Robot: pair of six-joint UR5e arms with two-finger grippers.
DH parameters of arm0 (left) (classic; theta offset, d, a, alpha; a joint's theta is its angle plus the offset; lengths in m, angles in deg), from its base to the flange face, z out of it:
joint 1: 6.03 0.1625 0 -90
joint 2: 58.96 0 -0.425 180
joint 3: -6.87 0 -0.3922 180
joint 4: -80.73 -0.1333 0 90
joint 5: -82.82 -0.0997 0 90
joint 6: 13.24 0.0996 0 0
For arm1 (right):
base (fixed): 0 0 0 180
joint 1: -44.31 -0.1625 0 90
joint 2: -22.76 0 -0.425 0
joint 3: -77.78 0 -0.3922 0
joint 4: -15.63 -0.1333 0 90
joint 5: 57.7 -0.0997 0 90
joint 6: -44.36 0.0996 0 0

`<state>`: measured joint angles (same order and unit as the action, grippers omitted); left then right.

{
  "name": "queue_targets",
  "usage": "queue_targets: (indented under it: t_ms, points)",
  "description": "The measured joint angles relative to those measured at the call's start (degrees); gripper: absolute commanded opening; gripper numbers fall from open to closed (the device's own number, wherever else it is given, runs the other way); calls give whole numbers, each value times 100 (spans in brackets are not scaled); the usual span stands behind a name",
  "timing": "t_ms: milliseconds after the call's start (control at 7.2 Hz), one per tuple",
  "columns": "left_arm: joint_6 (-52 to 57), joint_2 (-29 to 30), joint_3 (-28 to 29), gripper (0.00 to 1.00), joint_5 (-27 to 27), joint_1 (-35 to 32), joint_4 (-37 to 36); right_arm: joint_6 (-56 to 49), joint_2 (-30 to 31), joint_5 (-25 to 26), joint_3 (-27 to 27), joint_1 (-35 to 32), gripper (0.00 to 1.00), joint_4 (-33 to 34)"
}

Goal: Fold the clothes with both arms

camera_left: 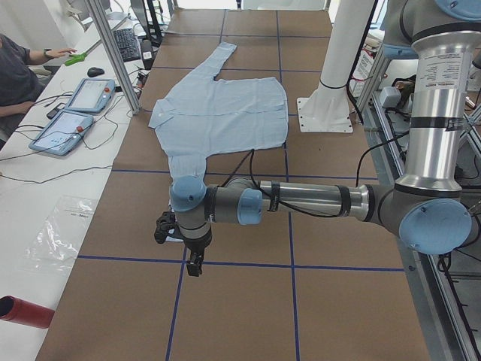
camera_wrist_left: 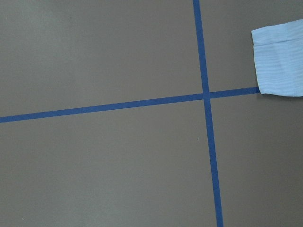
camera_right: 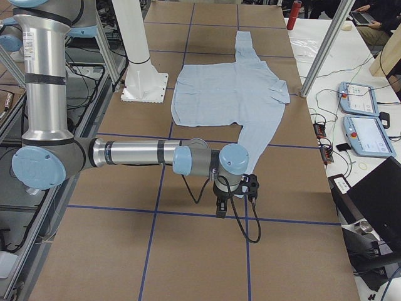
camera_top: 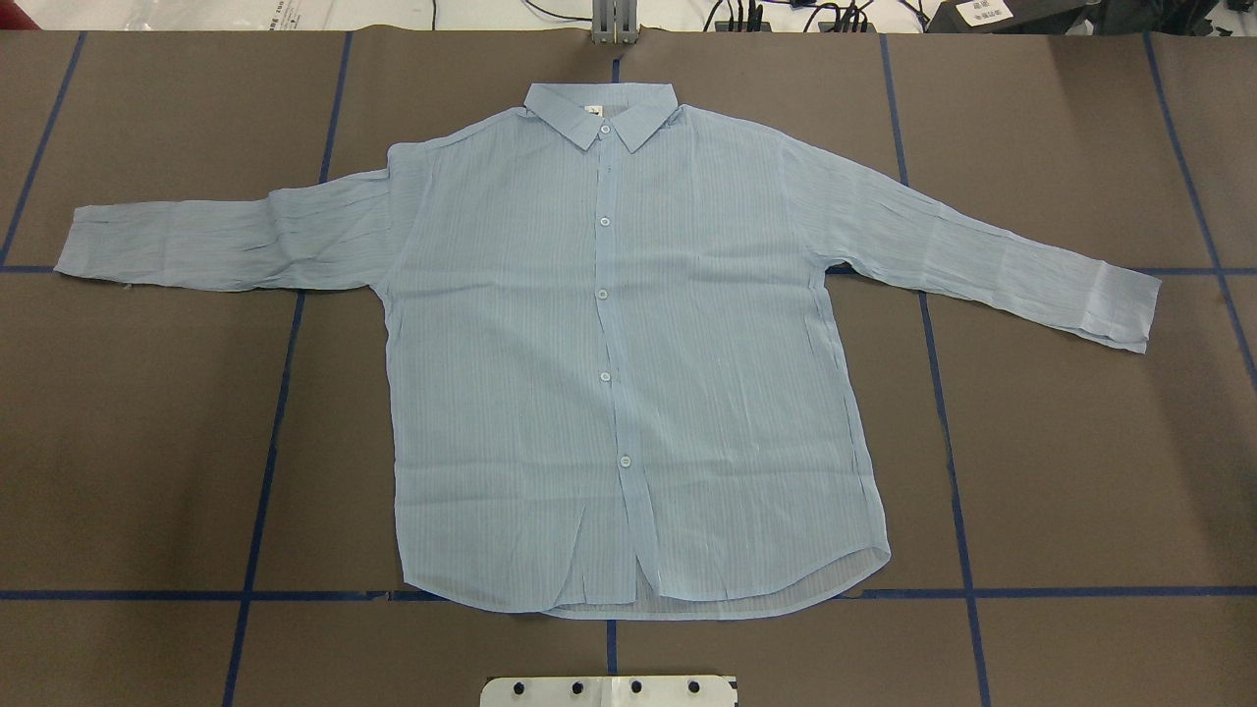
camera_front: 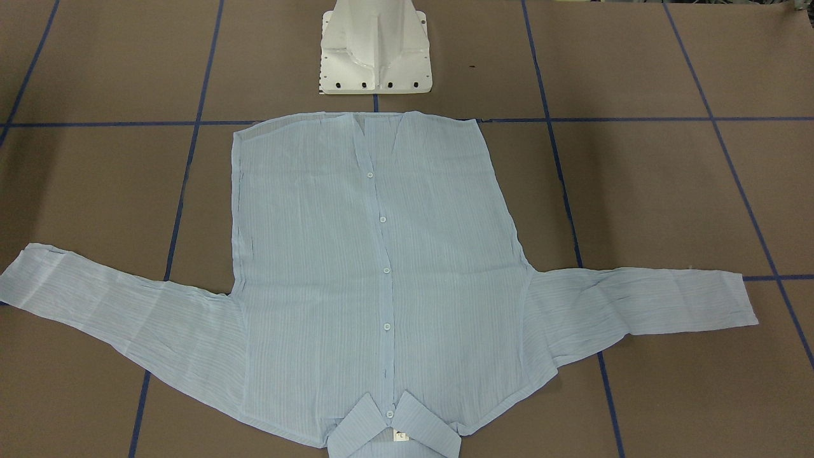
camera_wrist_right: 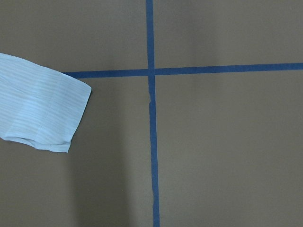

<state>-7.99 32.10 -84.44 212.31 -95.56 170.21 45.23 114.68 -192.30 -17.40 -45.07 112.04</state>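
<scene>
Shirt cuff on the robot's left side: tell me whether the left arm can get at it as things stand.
Probably yes. The left gripper hangs over bare table just past the cuff, which lies flat and uncovered, with nothing between them.

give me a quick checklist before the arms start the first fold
1. Shirt flat, buttons up: ok.
2. Collar lying flat: ok.
3. Left cuff and right cuff laid out to the sides, uncovered: ok.
4. Left gripper off the shirt, out past its cuff: ok.
5. Right gripper off the shirt, out past its cuff: ok.
6. Both grippers open: cannot tell, only the side views show them.
</scene>
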Motion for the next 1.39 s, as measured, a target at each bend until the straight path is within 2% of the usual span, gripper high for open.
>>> queue_targets:
  t_ms: [417,1111,1250,1389]
  points:
    - [40,16,4,100,-6,5,54,32,-7,30,-15,5,100,-15]
    - [30,363,21,100,39,133,797,58,-261,-111,86,42,100,-88]
    - [27,419,23,100,90,276,855,75,-329,-191,244,92,100,-402]
    - [20,435,45,100,316,375,941,90,-358,-275,550,200,100,-1047]
